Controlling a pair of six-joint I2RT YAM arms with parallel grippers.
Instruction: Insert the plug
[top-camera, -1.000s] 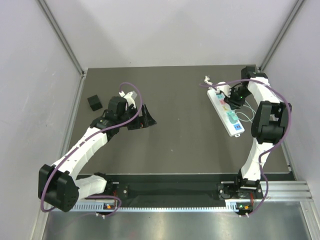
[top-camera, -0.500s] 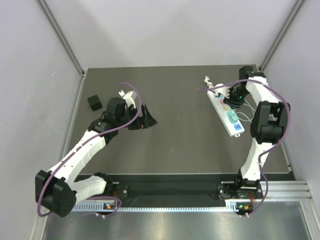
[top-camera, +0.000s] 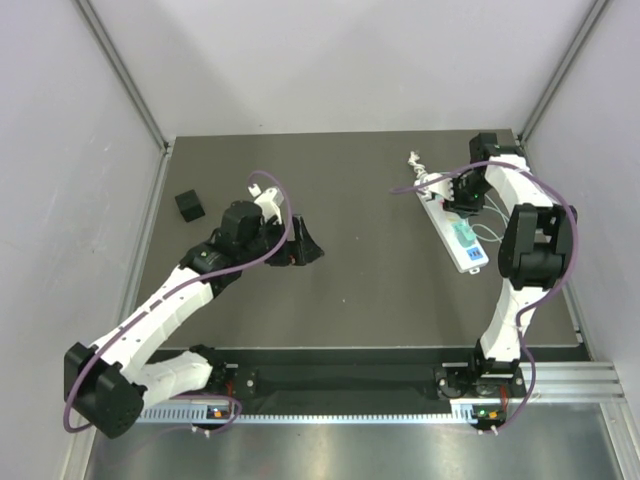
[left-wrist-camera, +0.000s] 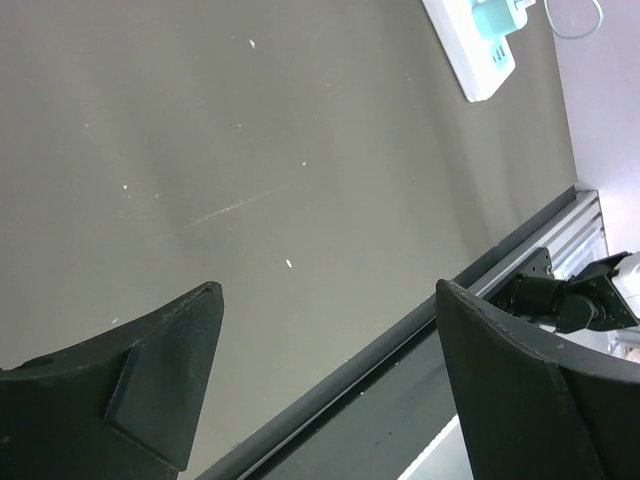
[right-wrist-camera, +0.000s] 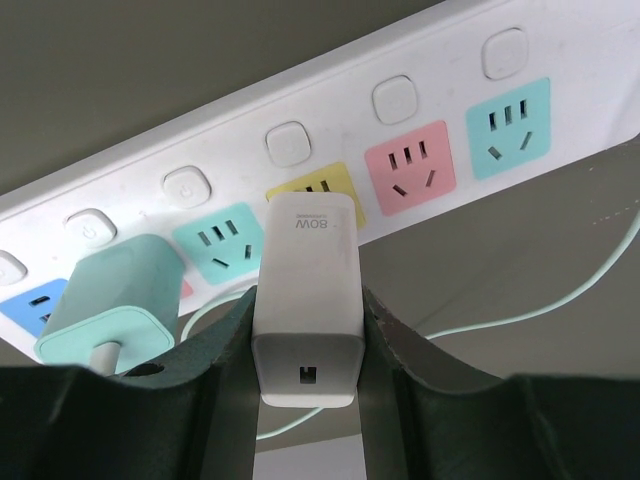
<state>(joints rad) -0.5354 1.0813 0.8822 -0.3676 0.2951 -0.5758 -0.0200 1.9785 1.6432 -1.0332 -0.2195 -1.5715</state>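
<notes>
I'm clamping the white 80W charger (right-wrist-camera: 306, 262) in the right tool (right-wrist-camera: 307, 312), aiming it at the power strip's (right-wrist-camera: 230, 152) yellow socket (right-wrist-camera: 350, 196), left tool (left-wrist-camera: 328, 300) idling wide.

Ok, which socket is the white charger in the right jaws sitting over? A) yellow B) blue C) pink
A: in the right wrist view the white charger, clamped in the jaws of the right gripper, covers the yellow socket, while the pink socket beside it stays uncovered.
</notes>
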